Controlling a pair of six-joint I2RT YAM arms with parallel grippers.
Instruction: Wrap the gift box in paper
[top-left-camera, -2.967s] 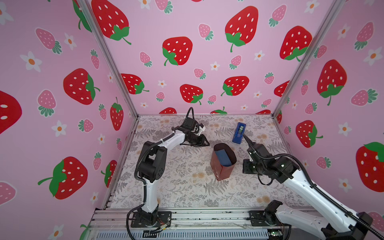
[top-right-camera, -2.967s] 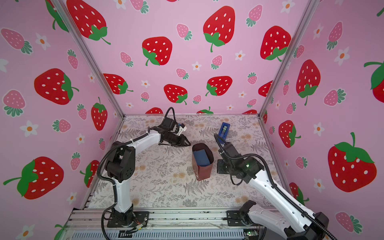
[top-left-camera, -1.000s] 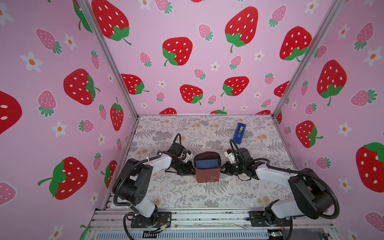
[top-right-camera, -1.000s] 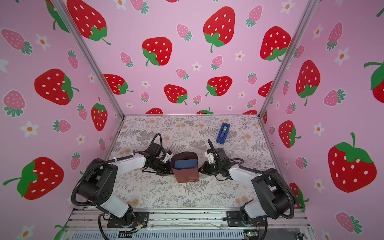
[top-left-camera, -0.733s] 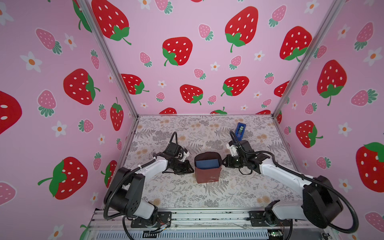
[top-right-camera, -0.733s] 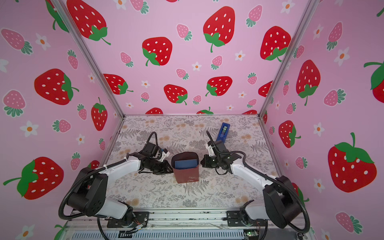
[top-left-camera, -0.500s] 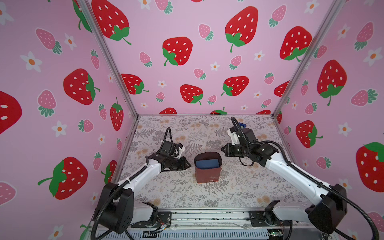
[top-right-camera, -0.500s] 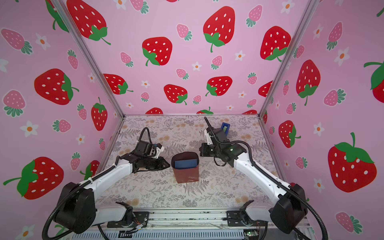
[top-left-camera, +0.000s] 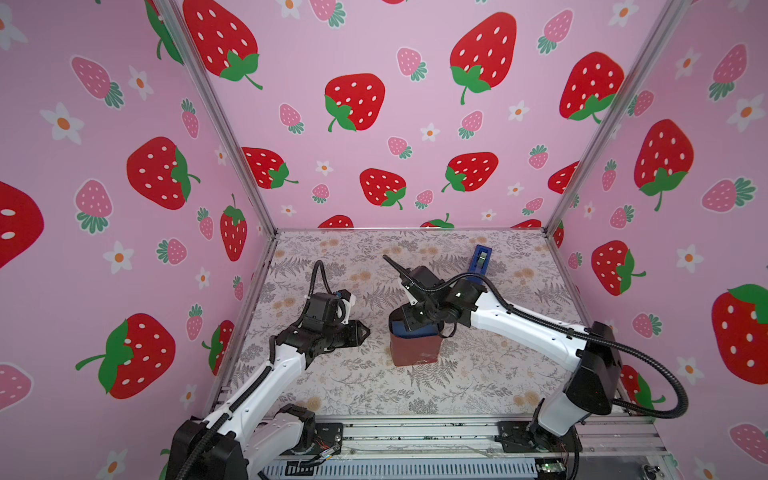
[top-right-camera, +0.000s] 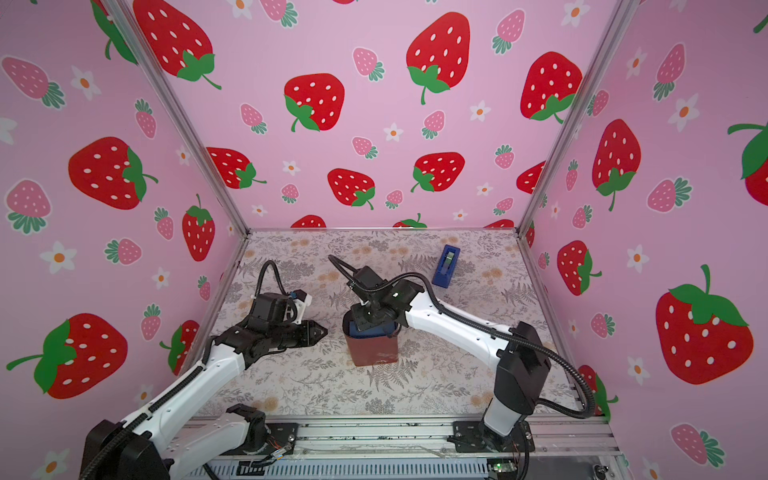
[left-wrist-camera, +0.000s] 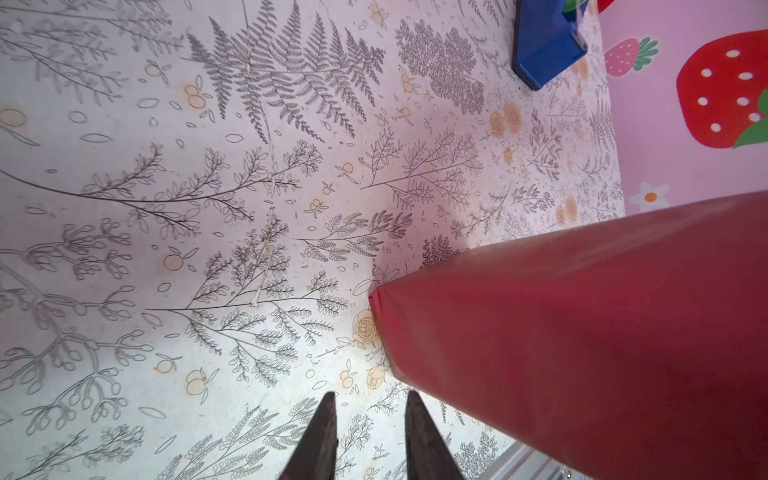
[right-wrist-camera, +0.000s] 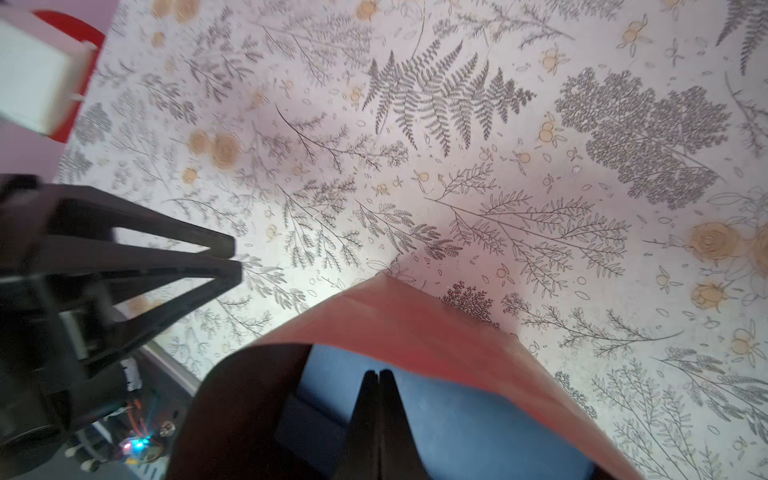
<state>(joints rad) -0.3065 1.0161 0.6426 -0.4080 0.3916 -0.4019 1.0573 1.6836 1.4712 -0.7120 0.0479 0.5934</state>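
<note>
Right gripper (right-wrist-camera: 377, 376): fingers pressed flat together, nothing clamped between them. Points down into the open top of the wrap, tips over the box's upper face. Cannot tell whether they touch it.

Gift box (right-wrist-camera: 457, 415): dark slate-blue. Sits directly beneath the right gripper's tips, inside the wrap. Shows in both top views only as a blue sliver at the wrap's open top, beside the right wrist.

Paper (top-left-camera: 413, 351): dark red, faintly creased. Stands upright around the gift box as a sleeve, open at the top. Rises past the box's upper face on the sides seen in the right wrist view. Rests on the table (top-left-camera: 478, 374) below the right gripper. Lies just ahead of the left gripper's tips, with a strip of bare table between.

Left gripper (left-wrist-camera: 370, 397): jaws a little apart, a narrow gap between the two dark fingers, nothing held. Hovers low over the table, tips aimed at the near side of the paper, not touching it.

Tape dispenser (top-left-camera: 480, 259): bright blue, narrow. Lies on the table beyond the right gripper, well apart from it, and far ahead of the left gripper, near the back right corner.
</note>
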